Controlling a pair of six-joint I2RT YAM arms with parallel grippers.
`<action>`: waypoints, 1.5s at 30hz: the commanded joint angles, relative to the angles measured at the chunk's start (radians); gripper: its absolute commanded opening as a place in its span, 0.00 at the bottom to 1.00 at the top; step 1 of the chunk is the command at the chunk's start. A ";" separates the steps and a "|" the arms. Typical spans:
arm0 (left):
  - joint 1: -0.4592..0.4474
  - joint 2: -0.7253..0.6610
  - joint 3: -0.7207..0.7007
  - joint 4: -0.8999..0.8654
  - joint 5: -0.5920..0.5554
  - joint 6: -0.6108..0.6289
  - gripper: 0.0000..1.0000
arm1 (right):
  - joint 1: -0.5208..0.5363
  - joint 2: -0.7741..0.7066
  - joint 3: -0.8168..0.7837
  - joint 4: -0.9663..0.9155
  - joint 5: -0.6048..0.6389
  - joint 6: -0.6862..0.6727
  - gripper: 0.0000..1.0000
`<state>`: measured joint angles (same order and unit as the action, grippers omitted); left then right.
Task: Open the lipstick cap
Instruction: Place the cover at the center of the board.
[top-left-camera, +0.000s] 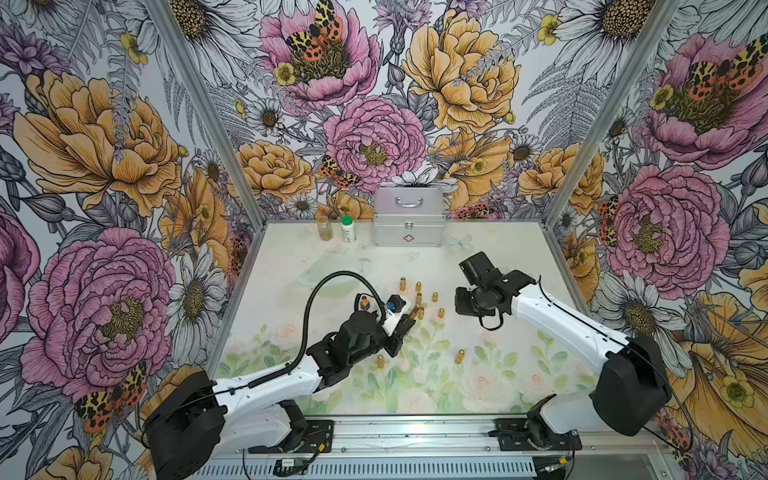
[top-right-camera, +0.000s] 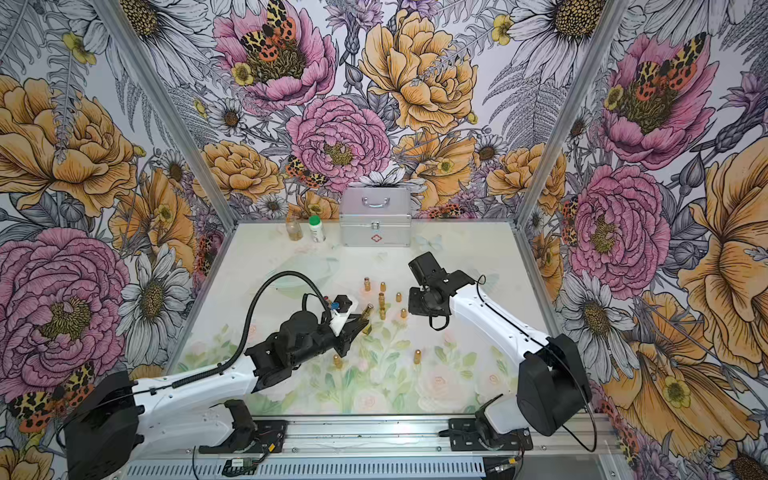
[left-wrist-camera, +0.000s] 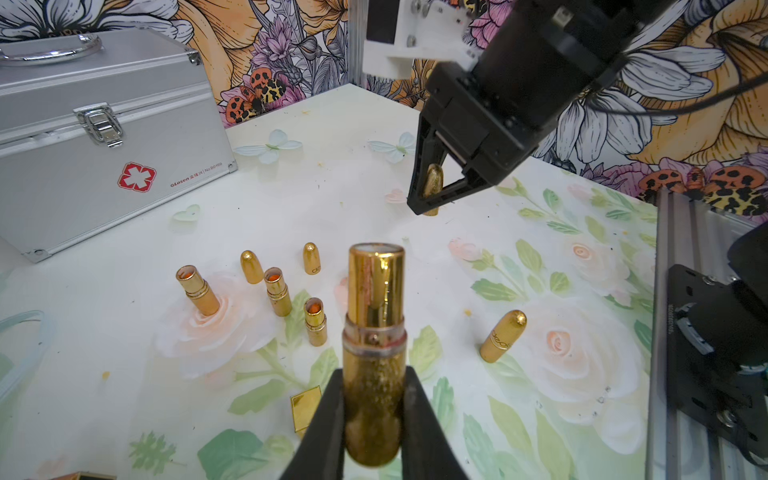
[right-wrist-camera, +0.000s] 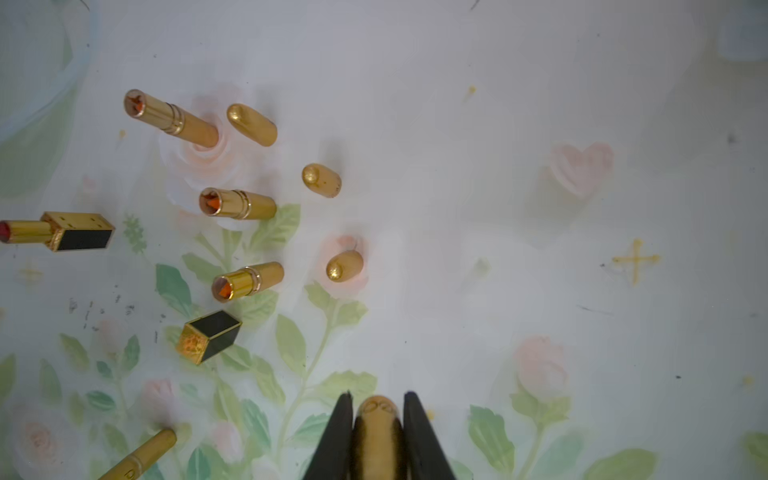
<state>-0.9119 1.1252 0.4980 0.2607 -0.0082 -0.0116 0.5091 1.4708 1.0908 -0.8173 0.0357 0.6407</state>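
Note:
My left gripper (left-wrist-camera: 374, 374) is shut on the glittery base of a gold lipstick (left-wrist-camera: 376, 299), held above the table with its shiny inner tube bare. In both top views this gripper (top-left-camera: 411, 316) (top-right-camera: 365, 318) hangs over the middle of the table. My right gripper (right-wrist-camera: 378, 399) is shut on the rounded gold lipstick cap (right-wrist-camera: 378, 436). The left wrist view shows that gripper (left-wrist-camera: 432, 199) pointing down with the cap (left-wrist-camera: 433, 180) between its fingers, well apart from the lipstick. From above, the right wrist (top-left-camera: 478, 297) hides its fingers.
Several open gold lipsticks (right-wrist-camera: 237, 203) and loose caps (right-wrist-camera: 322, 180) stand mid-table, with a black square lipstick (right-wrist-camera: 79, 230) and its cap (right-wrist-camera: 212, 334). Capped lipsticks (top-left-camera: 459, 356) (top-left-camera: 380, 361) stand nearer the front. A silver first-aid case (top-left-camera: 409, 216) and two bottles (top-left-camera: 348, 228) line the back.

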 joint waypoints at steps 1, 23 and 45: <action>0.010 0.003 -0.001 0.005 -0.022 -0.023 0.00 | -0.003 0.061 -0.034 0.129 0.061 0.022 0.17; 0.013 0.035 -0.010 0.036 -0.034 -0.050 0.00 | -0.004 0.273 -0.118 0.322 0.089 0.032 0.17; 0.015 0.029 -0.011 0.035 -0.028 -0.041 0.00 | -0.003 0.175 -0.097 0.259 0.056 0.027 0.37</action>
<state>-0.9066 1.1542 0.4969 0.2733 -0.0193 -0.0532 0.5091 1.6634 0.9825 -0.5297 0.1005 0.6655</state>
